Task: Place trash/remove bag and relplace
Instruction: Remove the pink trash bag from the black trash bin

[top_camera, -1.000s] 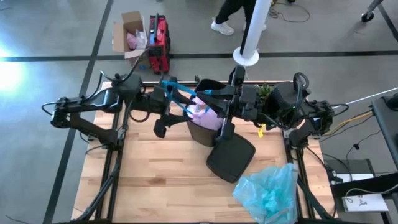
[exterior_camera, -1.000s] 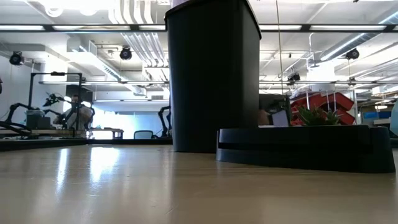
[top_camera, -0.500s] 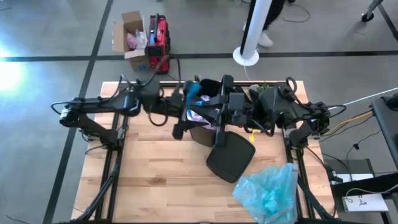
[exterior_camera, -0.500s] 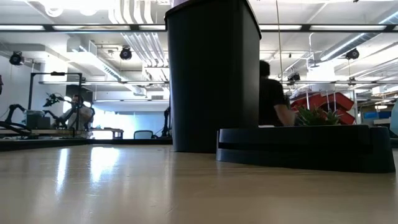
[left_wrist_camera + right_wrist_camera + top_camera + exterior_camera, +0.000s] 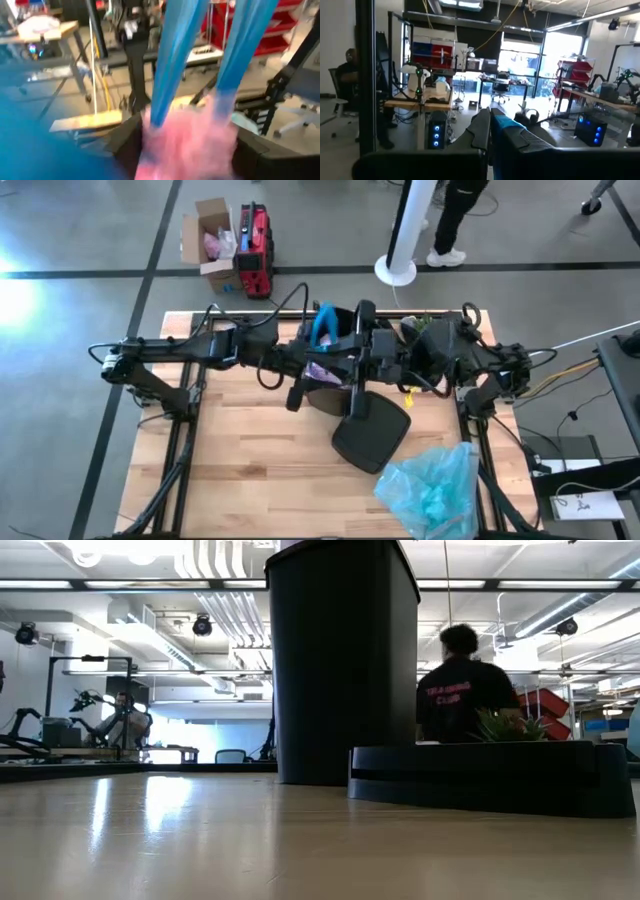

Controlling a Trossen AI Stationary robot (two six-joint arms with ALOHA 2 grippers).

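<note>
The only writing that can be read is pink lettering, "TRAINING CLUB", on the back of a person's (image 5: 466,690) black shirt, right of centre in the low view. The bin (image 5: 343,660) is a tall, smooth black tapered container standing at upper centre of the wooden slat table (image 5: 250,470) in the high view, with its flat black lid (image 5: 370,432) lying just below it. The bag (image 5: 322,368), thin pale pink plastic, sits bunched in the bin's mouth, and its glossy blue ties (image 5: 175,55) run up taut as two bands (blurred in the left wrist view). The left gripper (image 5: 318,340) hangs over the bin at the ties; how wide its fingers stand cannot be told. The right gripper (image 5: 352,345), at the bin's right rim, has its fingers pressed together on a blue tie. A crinkly light blue bag (image 5: 432,485) lies at the lower right.
</note>
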